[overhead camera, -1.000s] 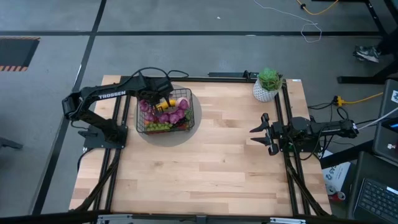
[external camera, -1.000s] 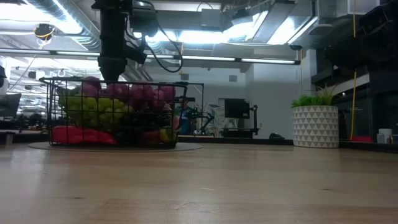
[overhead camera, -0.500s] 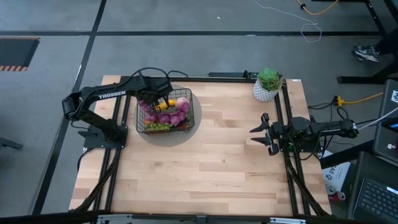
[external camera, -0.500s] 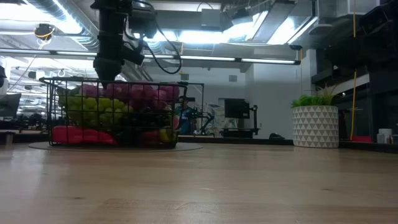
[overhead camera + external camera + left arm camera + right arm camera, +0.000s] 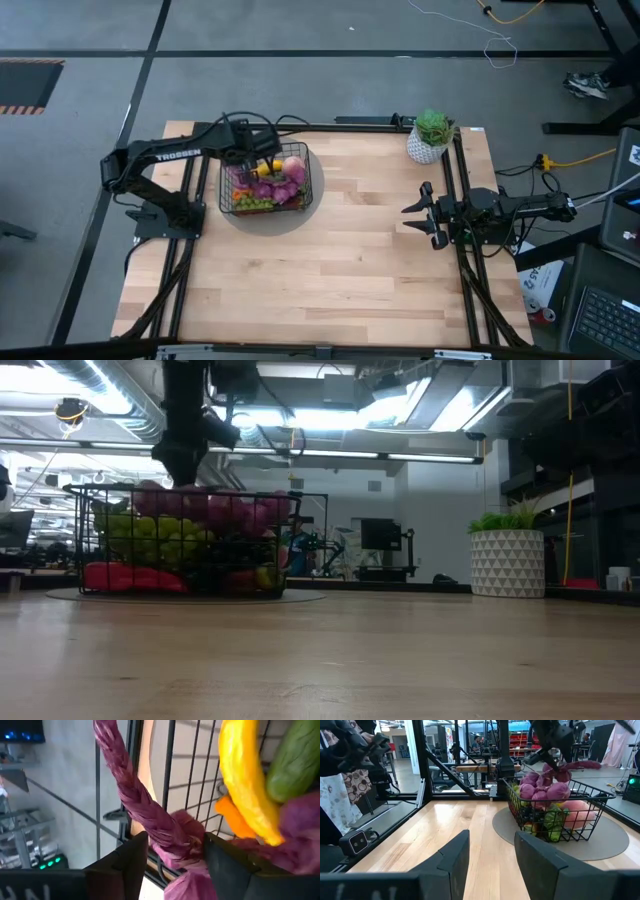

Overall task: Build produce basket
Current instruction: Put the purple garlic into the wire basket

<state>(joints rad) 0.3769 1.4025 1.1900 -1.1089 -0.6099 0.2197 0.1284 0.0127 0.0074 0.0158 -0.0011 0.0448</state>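
The black wire basket [image 5: 304, 192] stands on a round grey mat at the table's far left, piled with produce: green grapes [image 5: 150, 535], a red chilli [image 5: 130, 577], a banana [image 5: 245, 785], a cucumber [image 5: 295, 760], a peach [image 5: 580, 815] and purple bulbs [image 5: 545, 790]. My left gripper [image 5: 172, 840] hangs open just above the pile, tipped downward. The bulbs' purple braided stem [image 5: 135, 795] passes between its fingers. My right gripper [image 5: 420, 212] waits open at the table's right edge, pointing level toward the basket. My left gripper's open fingers stand on either side of the purple braided stem [image 5: 175, 837], coming from above at a slant. I cannot tell whether either finger touches it. The bulbs lie on top of the pile in the basket.
A white pot with a green plant [image 5: 432, 135] stands at the far right corner. The round grey mat [image 5: 265, 222] lies under the basket. Bare wooden tabletop [image 5: 340, 270] fills the middle and near side.
My left gripper has opened over the basket, risen a little and rolled. The purple string of bulbs, held a second ago, now lies on the pile, and the peach shows beside it.
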